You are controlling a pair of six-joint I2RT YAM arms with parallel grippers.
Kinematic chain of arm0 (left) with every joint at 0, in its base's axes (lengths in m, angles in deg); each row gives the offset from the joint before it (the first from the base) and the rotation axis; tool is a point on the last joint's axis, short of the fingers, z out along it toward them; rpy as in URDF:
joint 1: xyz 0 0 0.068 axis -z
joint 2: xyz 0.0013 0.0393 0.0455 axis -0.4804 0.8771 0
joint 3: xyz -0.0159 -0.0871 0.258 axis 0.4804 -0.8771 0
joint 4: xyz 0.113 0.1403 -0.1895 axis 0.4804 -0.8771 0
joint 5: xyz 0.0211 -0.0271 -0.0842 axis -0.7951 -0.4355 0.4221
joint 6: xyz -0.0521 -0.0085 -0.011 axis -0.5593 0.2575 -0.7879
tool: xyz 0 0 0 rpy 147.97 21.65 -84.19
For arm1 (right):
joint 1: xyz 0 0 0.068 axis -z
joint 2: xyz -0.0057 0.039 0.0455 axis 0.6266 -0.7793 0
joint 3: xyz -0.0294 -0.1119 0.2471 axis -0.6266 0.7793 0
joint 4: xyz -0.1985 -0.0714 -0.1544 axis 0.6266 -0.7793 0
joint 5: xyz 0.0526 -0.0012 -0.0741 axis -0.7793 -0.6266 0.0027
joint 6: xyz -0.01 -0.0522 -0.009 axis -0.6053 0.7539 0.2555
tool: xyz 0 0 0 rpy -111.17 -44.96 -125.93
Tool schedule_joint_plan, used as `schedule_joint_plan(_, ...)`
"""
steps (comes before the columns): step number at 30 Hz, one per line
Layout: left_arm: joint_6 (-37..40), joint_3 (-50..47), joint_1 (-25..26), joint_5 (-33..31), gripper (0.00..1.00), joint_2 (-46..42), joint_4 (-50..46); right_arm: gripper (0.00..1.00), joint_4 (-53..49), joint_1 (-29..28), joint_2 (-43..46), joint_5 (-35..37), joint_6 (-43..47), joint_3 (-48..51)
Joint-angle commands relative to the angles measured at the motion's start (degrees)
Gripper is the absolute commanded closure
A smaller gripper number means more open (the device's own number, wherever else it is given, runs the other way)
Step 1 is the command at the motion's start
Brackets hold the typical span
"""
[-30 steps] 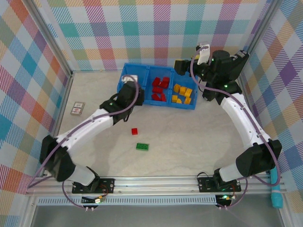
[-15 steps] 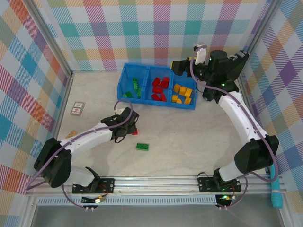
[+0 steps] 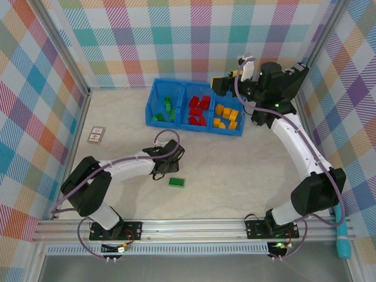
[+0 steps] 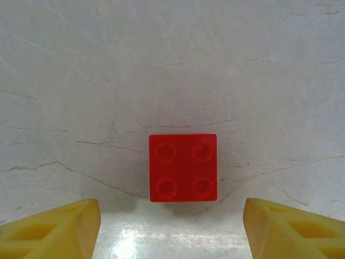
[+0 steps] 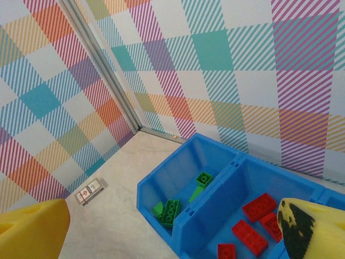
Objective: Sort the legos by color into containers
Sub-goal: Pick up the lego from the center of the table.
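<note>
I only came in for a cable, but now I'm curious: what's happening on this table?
Two arms are sorting legos by colour into a blue bin: greens, reds and yellow-orange ones lie in separate compartments. The left gripper is open low over a red brick on the table, a finger on each side, not touching it. A green brick lies loose nearby. The right gripper hangs open and empty near the bin's far edge.

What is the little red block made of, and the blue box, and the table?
The red block looks like hard plastic: smooth, slightly shiny, with crisp moulded studs. The blue box also looks like plastic: thin, even-coloured, glossy walls. The table looks like pale stone with thin veins, though it could be a printed surface.
</note>
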Motion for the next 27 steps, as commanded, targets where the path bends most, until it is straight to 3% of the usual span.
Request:
schedule_joint_plan(1, -0.8, 1.7, 0.5, -2.0, 0.31, 1.1, 0.1, 0.01, -0.2, 0.3, 0.8, -1.7, 1.9, -1.4)
schedule_joint_plan(8, 1.4, 3.3, 0.5, -5.0, 0.36, 4.2, 0.6, 0.01, -0.4, 0.2, 1.1, -1.4, 2.3, -1.3)
schedule_joint_plan(27, 3.6, 4.3, -1.0, -4.0, 0.7, 7.3, 1.9, 0.01, -0.5, 0.2, 1.3, -0.4, 2.9, -1.2)
